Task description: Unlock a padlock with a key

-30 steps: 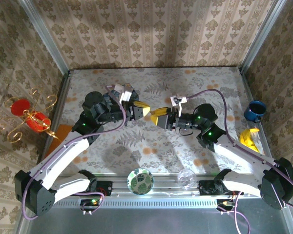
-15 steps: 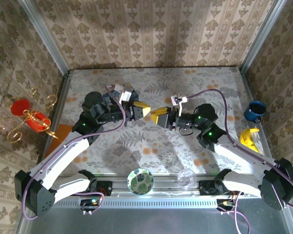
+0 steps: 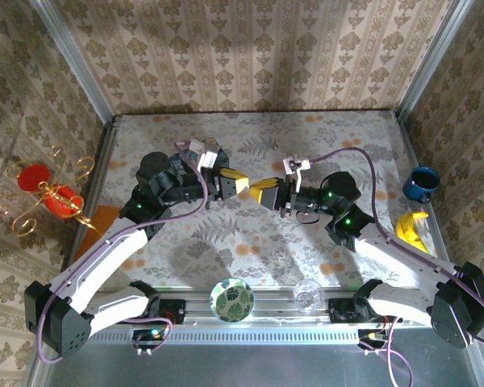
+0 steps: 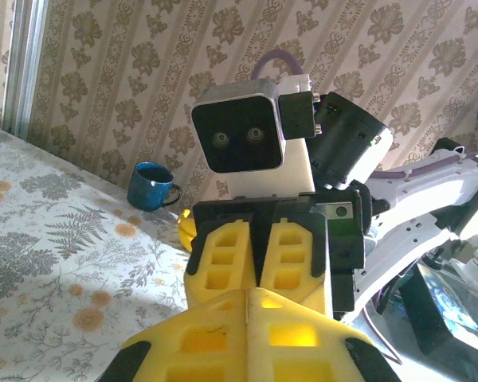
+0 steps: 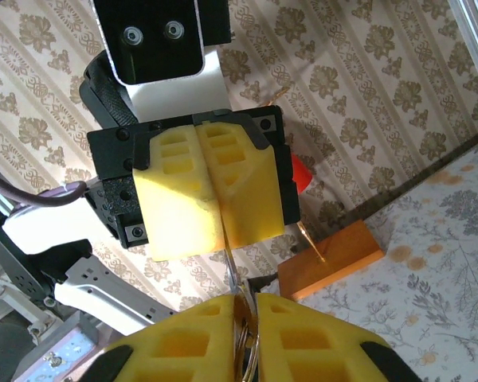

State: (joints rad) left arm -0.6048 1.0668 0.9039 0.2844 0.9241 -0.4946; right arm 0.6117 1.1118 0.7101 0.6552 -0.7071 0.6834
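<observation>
While up off the desk [image 3: 306, 137], pincers: nose to nose, yellow tips all but touching, well to the left of the blue mug [image 3: 420, 184].
Left pincer [image 3: 240, 184]: clamped tight, fingers [image 5: 175, 199] pressed flat together along one seam, farther from the mug than its partner.
Right pincer [image 3: 255, 190]: closed down too, yellow pads [image 5: 303, 338] pinching a metal ring [image 5: 245, 346] at their seam, on the mug's side of the meeting point.
Metal sliver [image 5: 229, 263]: thin and bright, bridging the gap, out of the left pincer's seam and down into the right pincer's grip, meeting the ring there.
Key: possibly that sliver-and-ring piece, too fine to call for certain.
Padlock: somewhere in that pinch, far left of the mug, hidden between the yellow pads or too tiny to pick out; holder not clear.
Banana [image 3: 412, 230]: lying on the desk, just on the near side of the mug.
Wooden block [image 5: 331, 259]: resting by the desk's edge, far across from the mug, beyond both pincers.
</observation>
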